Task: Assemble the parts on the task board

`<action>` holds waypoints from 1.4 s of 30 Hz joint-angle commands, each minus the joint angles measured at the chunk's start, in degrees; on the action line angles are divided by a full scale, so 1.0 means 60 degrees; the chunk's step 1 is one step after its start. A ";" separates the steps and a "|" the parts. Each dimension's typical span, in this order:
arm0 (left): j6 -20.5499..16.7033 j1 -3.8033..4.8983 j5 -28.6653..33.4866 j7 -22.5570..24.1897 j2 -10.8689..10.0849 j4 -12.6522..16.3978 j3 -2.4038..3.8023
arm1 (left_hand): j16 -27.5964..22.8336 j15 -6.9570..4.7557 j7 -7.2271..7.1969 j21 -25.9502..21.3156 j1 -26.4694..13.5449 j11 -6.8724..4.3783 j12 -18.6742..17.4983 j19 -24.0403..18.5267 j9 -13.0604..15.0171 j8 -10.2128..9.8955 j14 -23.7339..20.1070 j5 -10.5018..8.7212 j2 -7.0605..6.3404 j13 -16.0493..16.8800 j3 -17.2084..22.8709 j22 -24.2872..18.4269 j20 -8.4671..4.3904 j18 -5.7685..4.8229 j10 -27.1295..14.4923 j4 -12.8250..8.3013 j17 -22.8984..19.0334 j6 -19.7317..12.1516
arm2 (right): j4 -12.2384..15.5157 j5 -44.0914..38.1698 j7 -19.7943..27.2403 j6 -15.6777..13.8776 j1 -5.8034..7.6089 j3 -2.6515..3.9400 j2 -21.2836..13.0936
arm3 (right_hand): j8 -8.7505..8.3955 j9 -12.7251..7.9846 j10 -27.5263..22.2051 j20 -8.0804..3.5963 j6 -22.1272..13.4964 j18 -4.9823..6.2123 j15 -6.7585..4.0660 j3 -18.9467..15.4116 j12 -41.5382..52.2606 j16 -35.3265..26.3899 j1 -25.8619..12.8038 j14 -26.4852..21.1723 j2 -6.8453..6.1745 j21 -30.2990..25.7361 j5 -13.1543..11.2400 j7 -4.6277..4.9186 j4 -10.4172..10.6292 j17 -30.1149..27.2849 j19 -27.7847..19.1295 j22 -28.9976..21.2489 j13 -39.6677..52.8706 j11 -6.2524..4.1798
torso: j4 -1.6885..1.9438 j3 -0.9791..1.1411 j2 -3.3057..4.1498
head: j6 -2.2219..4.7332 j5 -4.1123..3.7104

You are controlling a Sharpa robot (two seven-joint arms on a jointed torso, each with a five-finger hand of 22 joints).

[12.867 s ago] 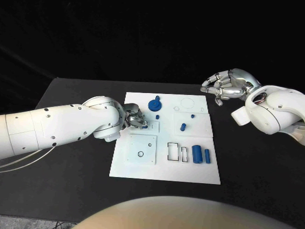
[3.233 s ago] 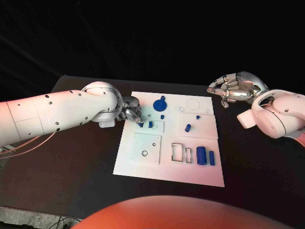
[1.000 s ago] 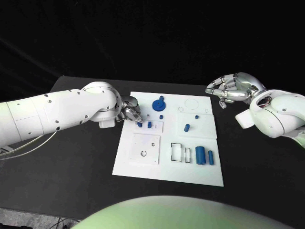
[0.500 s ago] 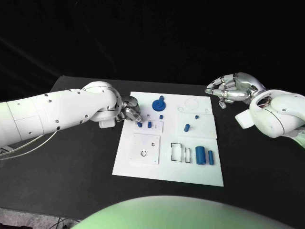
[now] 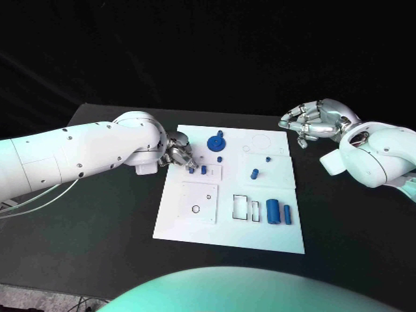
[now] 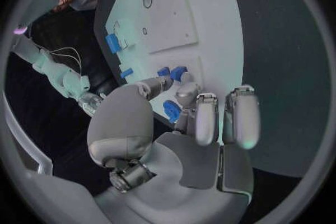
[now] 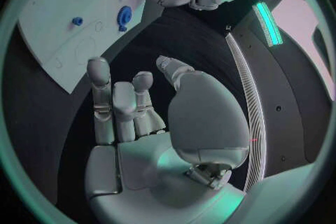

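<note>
The white task board (image 5: 229,224) lies mid-table. My left hand (image 5: 178,155) is at its far left edge, and its thumb and a fingertip (image 6: 187,89) hover by a small blue part (image 5: 191,170) standing on a raised plate. A second small part (image 5: 203,170) stands beside it. A blue disc (image 5: 216,143) stands just beyond, with a blue peg (image 5: 254,173) at its far edge. Two blue cylinders (image 5: 272,209) lie near the right edge. My right hand (image 5: 309,122) hangs above the table past the board's far right corner, its fingers (image 7: 115,103) apart and holding nothing.
A square white plate (image 5: 197,201) with a small ring hole sits on the board's near left. Two rectangular slots (image 5: 238,207) open beside the cylinders. Black table (image 5: 95,221) surrounds the board on every side.
Since the oldest frame my left hand has drawn back a little toward the board's left edge, uncovering two small blue parts. Over the last second nothing has visibly moved.
</note>
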 commanded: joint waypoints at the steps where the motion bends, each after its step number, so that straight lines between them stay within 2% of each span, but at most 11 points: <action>1: 0.0252 -0.0010 0.0065 0.0001 0.0034 -0.0014 -0.0002 | -0.0040 -0.0048 0.0015 0.0008 -0.0122 -0.0005 -0.0060 0.0047 -0.0012 -0.0053 0.0739 -0.0067 -0.0014 -0.0005 -0.0157 0.0016 -0.0058 -0.0135 0.0003 0.0051 0.1664 0.0048 | 0.0005 -0.0018 0.0032 0.0119 -0.0003 0.0003 0.0006 | -0.0013 -0.0010 -0.0070 0.0007 -0.0065 0.0052 -0.0005 -0.0014 -0.0057 -0.0065 0.0023 -0.0075 0.0044 -0.0035 0.0053 -0.0012 0.0059 -0.0008 -0.0073 -0.0009 -0.0008 0.0015 | -0.0003 -0.0001 -0.0001 | 0.0002 -0.0005; 13: 0.0282 -0.0010 0.0063 -0.0057 0.0039 -0.0084 -0.0003 | -0.0038 -0.0043 0.0017 -0.0001 -0.0136 0.0000 -0.0063 0.0044 -0.0025 -0.0072 0.0740 -0.0067 0.0014 -0.0005 -0.0347 0.0007 -0.0055 -0.0132 -0.0003 0.0159 0.1667 0.0068 | -0.0010 -0.0018 0.0043 0.0117 -0.0003 0.0003 0.0015 | -0.0017 -0.0014 -0.0084 0.0010 -0.0075 0.0056 0.0000 -0.0024 -0.0072 -0.0077 0.0015 -0.0089 0.0031 -0.0062 0.0050 -0.0006 0.0070 -0.0022 -0.0093 -0.0030 -0.0016 0.0021 | 0.0001 0.0005 -0.0006 | 0.0002 0.0000; 16: 0.0245 -0.0010 0.0063 -0.0055 0.0035 -0.0102 -0.0003 | -0.0038 -0.0056 -0.0007 -0.0003 0.0058 -0.0021 -0.0060 0.0046 -0.0034 -0.0091 0.0740 -0.0028 0.0217 0.0009 -0.0346 0.0009 -0.0061 -0.0131 -0.0001 0.0142 0.1667 0.0062 | -0.0012 -0.0018 0.0045 0.0116 -0.0004 0.0003 0.0017 | -0.0017 -0.0014 -0.0084 0.0010 -0.0075 0.0056 0.0000 -0.0024 -0.0072 -0.0077 0.0015 -0.0089 0.0031 -0.0062 0.0050 -0.0006 0.0070 -0.0022 -0.0093 -0.0030 -0.0016 0.0021 | 0.0002 0.0002 -0.0003 | 0.0002 0.0002; 23: 0.0174 -0.0010 0.0065 -0.0034 0.0031 -0.0131 -0.0003 | -0.0039 -0.0062 -0.0014 -0.0007 0.0168 -0.0028 -0.0068 0.0044 -0.0037 -0.0099 0.0739 -0.0020 0.0299 0.0002 -0.0331 0.0006 -0.0065 -0.0131 -0.0008 0.0109 0.1667 0.0050 | -0.0015 -0.0018 0.0046 0.0109 -0.0004 0.0003 0.0015 | -0.0017 -0.0014 -0.0084 0.0010 -0.0075 0.0056 0.0000 -0.0024 -0.0072 -0.0077 0.0015 -0.0089 0.0031 -0.0062 0.0050 -0.0006 0.0070 -0.0022 -0.0093 -0.0030 -0.0016 0.0021 | 0.0002 0.0002 -0.0007 | 0.0002 0.0005; 30: 0.0124 -0.0010 0.0086 0.0014 0.0033 -0.0135 -0.0003 | -0.0042 -0.0070 -0.0016 -0.0016 0.0510 -0.0034 -0.0087 0.0043 -0.0026 -0.0098 0.0738 -0.0045 0.0689 -0.0006 -0.0222 0.0005 -0.0076 -0.0131 -0.0013 0.0020 0.1664 0.0016 | -0.0017 -0.0018 0.0052 0.0103 -0.0005 0.0003 0.0016 | -0.0017 -0.0014 -0.0084 0.0010 -0.0075 0.0056 0.0000 -0.0024 -0.0072 -0.0077 0.0015 -0.0089 0.0031 -0.0062 0.0050 -0.0006 0.0070 -0.0022 -0.0093 -0.0030 -0.0016 0.0021 | 0.0001 0.0001 -0.0007 | 0.0002 0.0010; 42: 0.0104 -0.0010 0.0156 0.0041 0.0032 -0.0140 -0.0003 | -0.0040 -0.0054 0.0016 -0.0009 0.0537 -0.0008 -0.0078 0.0050 -0.0011 -0.0083 0.0740 -0.0215 0.0881 0.0017 -0.0267 0.0026 -0.0066 -0.0135 0.0005 0.0114 0.1669 0.0006 | -0.0022 -0.0018 0.0050 0.0103 -0.0007 0.0003 0.0015 | -0.0017 -0.0014 -0.0084 0.0010 -0.0075 0.0056 0.0000 -0.0024 -0.0072 -0.0077 0.0015 -0.0089 0.0031 -0.0062 0.0050 -0.0006 0.0070 -0.0022 -0.0093 -0.0030 -0.0016 0.0021 | 0.0003 0.0007 -0.0006 | 0.0002 0.0003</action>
